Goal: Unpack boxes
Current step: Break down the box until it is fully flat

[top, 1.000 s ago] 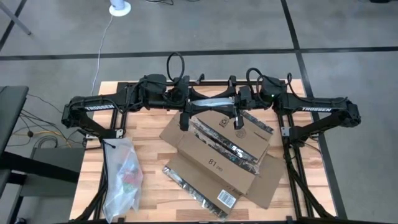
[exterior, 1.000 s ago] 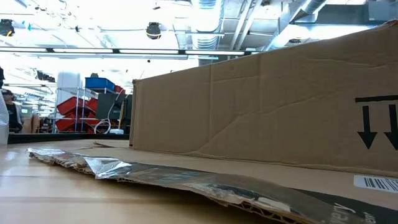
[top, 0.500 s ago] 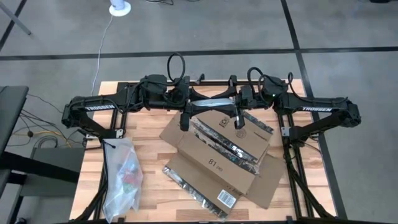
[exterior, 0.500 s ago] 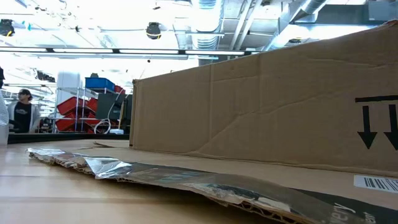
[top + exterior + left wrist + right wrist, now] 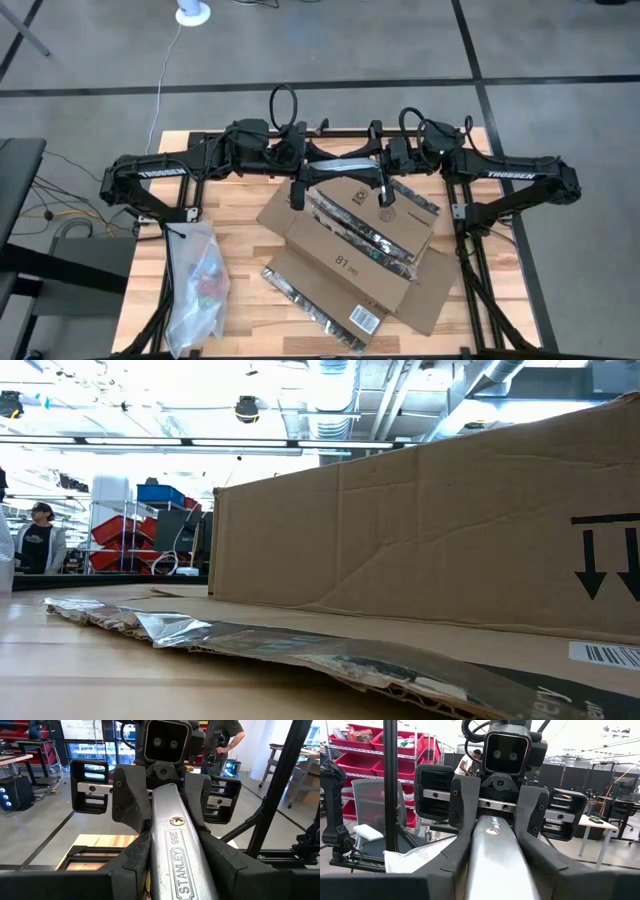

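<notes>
Both grippers, left (image 5: 345,166) and right (image 5: 352,164), pinching one Stanley utility knife (image 5: 181,851) at far centre above cardboard box (image 5: 350,255), mid-table. Better: hand over firmly, release only once secure.

A clear plastic zip bag (image 5: 196,283) with colourful contents lies at the left edge of the light wooden slatted counter (image 5: 240,210), while red storage bins on metal shelving (image 5: 125,532) and a person in a dark cap (image 5: 38,538) stand in the room beyond.
</notes>
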`<state>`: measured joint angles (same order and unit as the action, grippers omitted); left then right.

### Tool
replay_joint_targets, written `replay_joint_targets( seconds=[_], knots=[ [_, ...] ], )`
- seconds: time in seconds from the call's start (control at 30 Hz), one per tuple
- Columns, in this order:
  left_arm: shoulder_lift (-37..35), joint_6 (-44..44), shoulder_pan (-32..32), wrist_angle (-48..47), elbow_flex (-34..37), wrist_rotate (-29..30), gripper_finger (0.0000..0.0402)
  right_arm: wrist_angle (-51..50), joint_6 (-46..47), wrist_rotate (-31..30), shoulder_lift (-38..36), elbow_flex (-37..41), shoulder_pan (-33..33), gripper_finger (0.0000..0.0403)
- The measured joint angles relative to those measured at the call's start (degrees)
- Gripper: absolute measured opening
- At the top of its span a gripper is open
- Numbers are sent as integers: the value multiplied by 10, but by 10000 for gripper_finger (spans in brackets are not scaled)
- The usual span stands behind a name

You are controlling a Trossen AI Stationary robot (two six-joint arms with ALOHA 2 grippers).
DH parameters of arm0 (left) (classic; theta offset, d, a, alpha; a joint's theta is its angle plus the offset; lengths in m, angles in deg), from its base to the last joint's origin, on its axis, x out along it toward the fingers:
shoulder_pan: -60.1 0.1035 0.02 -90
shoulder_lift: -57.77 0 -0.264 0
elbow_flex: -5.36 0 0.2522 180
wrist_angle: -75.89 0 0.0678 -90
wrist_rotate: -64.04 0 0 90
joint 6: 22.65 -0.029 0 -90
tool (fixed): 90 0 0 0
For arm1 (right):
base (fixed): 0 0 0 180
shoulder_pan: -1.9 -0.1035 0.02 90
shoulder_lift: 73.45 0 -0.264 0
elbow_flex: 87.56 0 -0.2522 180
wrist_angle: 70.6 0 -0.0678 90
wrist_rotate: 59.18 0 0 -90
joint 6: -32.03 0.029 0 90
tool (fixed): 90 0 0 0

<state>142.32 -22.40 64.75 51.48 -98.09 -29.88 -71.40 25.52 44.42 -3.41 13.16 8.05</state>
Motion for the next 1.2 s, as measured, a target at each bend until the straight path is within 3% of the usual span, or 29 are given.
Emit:
replay_joint_targets(
  seconds=[0.37,0.6,0.77,0.93,1.2],
  knots=[
    [0,-8,0,-8,0,0,118,-4,2,0,-1,0,4,115],
    [6,-19,0,-68,2,7,233,-29,-9,6,-35,0,34,115],
    [1,-2,0,-102,1,29,256,-61,-9,2,-70,-2,60,115],
    [1,2,0,-127,1,49,255,-137,-10,1,-114,-1,75,115],
    [7,21,-6,-200,-1,74,255,-365,25,-16,-209,0,78,115]
  ],
)
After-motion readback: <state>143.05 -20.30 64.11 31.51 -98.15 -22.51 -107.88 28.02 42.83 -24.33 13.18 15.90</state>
